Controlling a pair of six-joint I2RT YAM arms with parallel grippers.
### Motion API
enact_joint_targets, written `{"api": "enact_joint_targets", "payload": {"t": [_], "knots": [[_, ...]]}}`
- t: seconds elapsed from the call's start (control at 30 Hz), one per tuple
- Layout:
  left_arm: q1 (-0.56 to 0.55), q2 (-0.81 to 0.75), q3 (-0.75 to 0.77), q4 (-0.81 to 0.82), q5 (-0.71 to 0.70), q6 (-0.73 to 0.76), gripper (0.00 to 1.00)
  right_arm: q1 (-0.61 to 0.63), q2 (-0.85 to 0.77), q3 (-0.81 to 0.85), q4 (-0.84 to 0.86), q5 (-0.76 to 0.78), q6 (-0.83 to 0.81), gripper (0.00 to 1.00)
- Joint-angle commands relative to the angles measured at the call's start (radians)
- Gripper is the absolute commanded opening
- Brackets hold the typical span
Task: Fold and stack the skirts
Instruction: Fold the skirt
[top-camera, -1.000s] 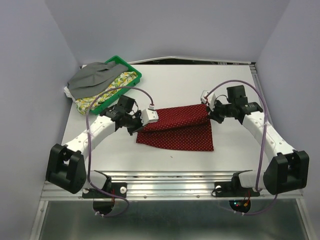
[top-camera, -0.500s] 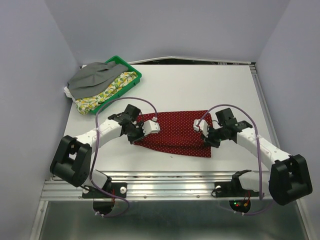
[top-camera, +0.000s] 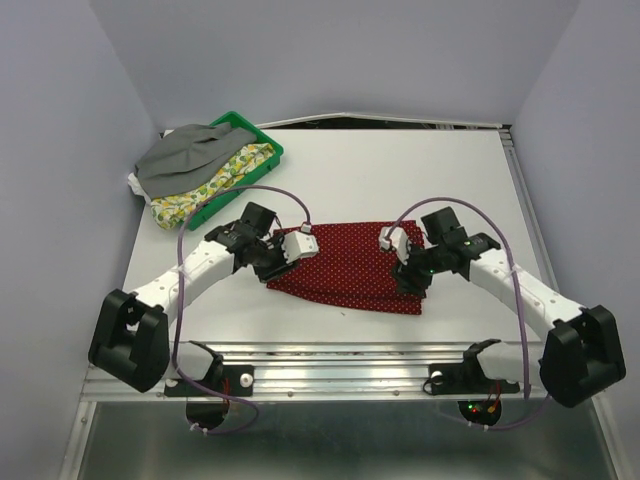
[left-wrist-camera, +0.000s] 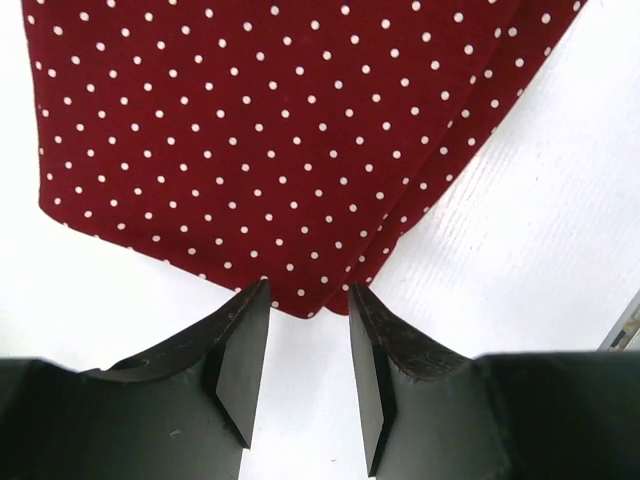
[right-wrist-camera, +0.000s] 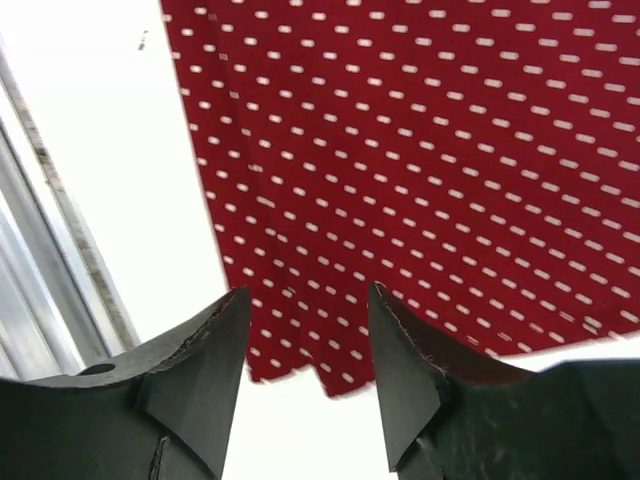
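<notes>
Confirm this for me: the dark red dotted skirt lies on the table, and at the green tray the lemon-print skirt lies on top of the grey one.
One thing is wrong. The top external view shows the grey skirt lying on top of the lemon-print skirt, not under it. The rest holds: the dark red dotted skirt lies on the table, and the other two are at the green tray.

We are seeing soft, even light falling from above in the top view, with only faint shadows lying on the white surface (top-camera: 400, 190). In both wrist views that surface is washing out to near white. The dark red skirt (left-wrist-camera: 250, 130) is showing crisp dots at the left wrist, while at the right wrist they are smearing into dashes. The jaws are sitting dark in the foreground.
</notes>
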Motion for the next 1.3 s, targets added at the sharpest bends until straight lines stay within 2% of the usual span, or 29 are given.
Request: {"api": "enact_joint_targets", "payload": {"t": [0.0,0.23,0.37,0.5,0.7,0.83,0.97,1.0,1.1,1.27], "knots": [[-0.002,0.038,0.022,0.017,-0.016,-0.018,0.49,0.099,0.058,-0.02,0.055,0.068,0.097,0.54],[-0.001,0.058,0.016,0.065,0.001,-0.082,0.49,0.127,0.242,-0.055,0.201,0.327,0.079,0.41],[-0.001,0.032,-0.008,0.103,-0.005,-0.113,0.49,0.081,0.328,-0.04,0.295,0.381,-0.001,0.4],[-0.001,0.002,-0.034,0.133,-0.018,-0.125,0.49,0.006,0.416,0.048,0.318,0.383,-0.074,0.39],[-0.007,-0.005,-0.016,0.142,-0.018,-0.139,0.49,-0.08,0.532,0.307,0.327,0.381,-0.119,0.38],[-0.042,0.003,0.036,0.182,-0.045,-0.18,0.49,-0.099,0.491,0.434,0.278,0.284,-0.015,0.41],[-0.077,0.052,0.117,0.205,-0.08,-0.234,0.49,-0.099,0.36,0.421,0.205,0.228,-0.007,0.43],[-0.084,0.07,0.133,0.199,-0.077,-0.24,0.49,-0.099,0.348,0.421,0.203,0.232,-0.025,0.43],[-0.113,0.142,0.168,0.197,-0.074,-0.275,0.49,-0.109,0.336,0.347,0.206,0.263,-0.23,0.43],[-0.13,0.179,0.174,0.195,-0.021,-0.324,0.49,-0.145,0.386,0.299,0.255,0.243,-0.432,0.44]]}}
